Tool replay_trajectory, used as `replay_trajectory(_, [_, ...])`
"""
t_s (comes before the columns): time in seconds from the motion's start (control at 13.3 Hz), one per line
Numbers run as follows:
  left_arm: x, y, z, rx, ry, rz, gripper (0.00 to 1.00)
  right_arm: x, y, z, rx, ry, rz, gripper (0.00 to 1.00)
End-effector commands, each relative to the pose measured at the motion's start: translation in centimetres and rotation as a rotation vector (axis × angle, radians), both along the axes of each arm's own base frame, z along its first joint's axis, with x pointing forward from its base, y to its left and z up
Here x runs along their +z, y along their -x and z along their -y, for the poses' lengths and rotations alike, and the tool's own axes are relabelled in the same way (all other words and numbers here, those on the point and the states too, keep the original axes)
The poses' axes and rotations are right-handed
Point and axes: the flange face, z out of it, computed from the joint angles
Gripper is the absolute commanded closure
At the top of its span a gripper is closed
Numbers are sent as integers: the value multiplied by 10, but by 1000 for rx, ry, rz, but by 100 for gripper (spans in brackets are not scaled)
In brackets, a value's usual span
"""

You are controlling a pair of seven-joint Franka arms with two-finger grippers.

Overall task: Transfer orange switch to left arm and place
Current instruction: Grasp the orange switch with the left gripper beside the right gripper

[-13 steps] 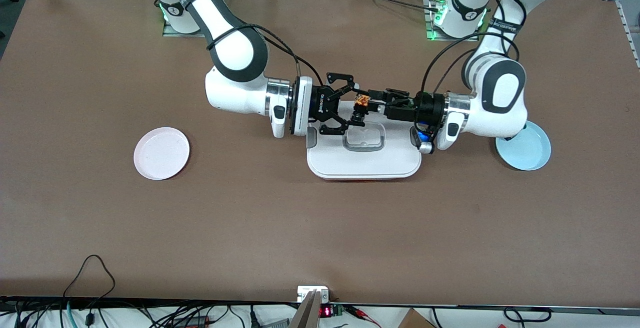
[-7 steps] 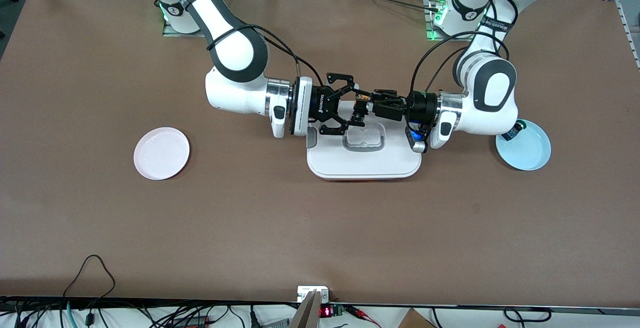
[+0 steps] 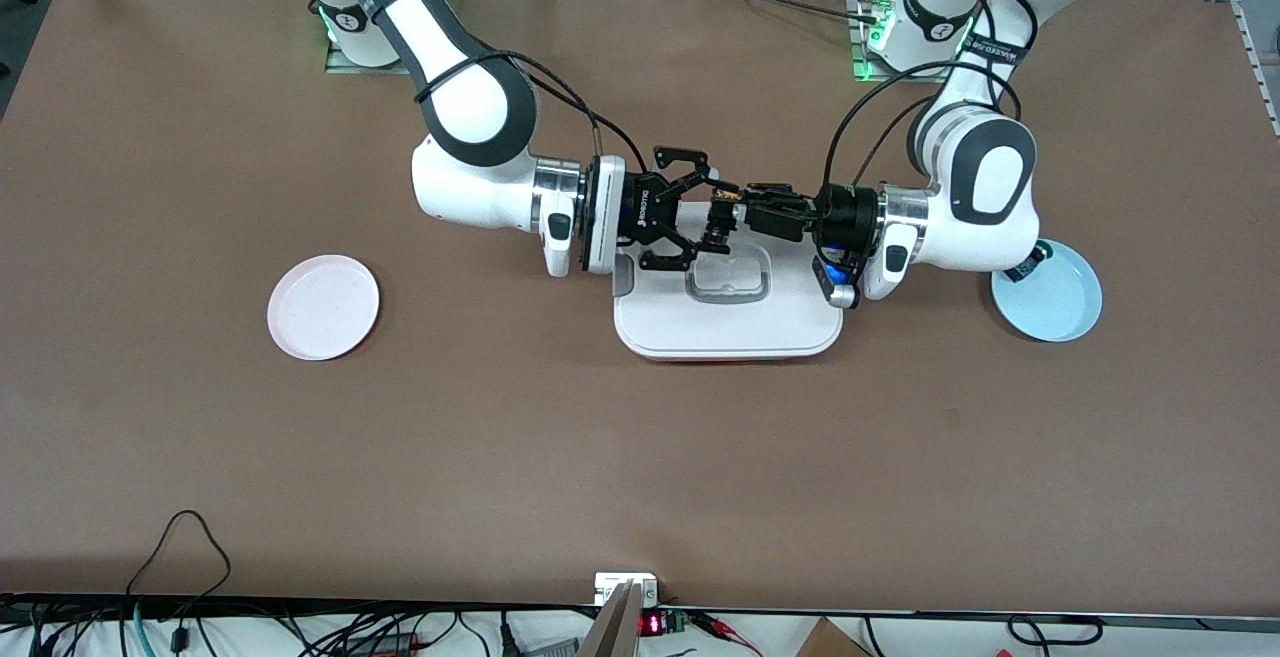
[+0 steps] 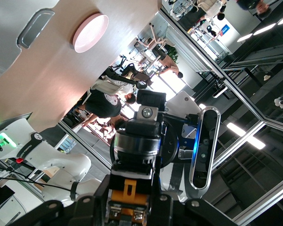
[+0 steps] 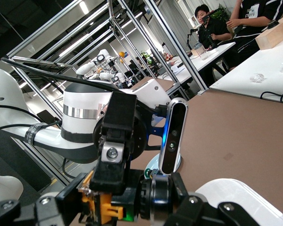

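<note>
Claws meet in mid-air over the white box [image 3: 727, 322] at the tabletop [image 3: 640, 437] centre: from the front, the right claw [image 3: 706, 199] and left claw [image 3: 742, 199] both clench the orange switch [image 3: 722, 199] between them. A pink plate [image 3: 323, 307] and blue plate [image 3: 1062, 305] flank the box. Left wrist view: switch [image 4: 128, 193] pinched at the fingertips, facing the right claw. Right wrist view: switch [image 5: 101, 205] gripped, left claw closed upon it.

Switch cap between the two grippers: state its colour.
Orange; the orange switch shows it best in the left wrist view.
</note>
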Motion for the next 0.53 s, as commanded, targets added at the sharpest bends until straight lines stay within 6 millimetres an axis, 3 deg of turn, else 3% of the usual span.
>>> replay_trajectory(0.0, [2, 1, 4, 0, 5, -10, 87, 6, -5, -1, -17, -15, 26, 100])
replay_trajectory(0.3, [8, -3, 4, -2, 2, 5, 87, 6, -5, -1, -18, -14, 26, 95])
replay_trajectory(0.38, [10, -4, 4, -4, 1, 10, 87, 6, -6, 0, -21, -13, 27, 70])
replay_trajectory(0.45, [10, -4, 4, -5, 0, 11, 87, 7, -6, 0, -23, -9, 35, 1])
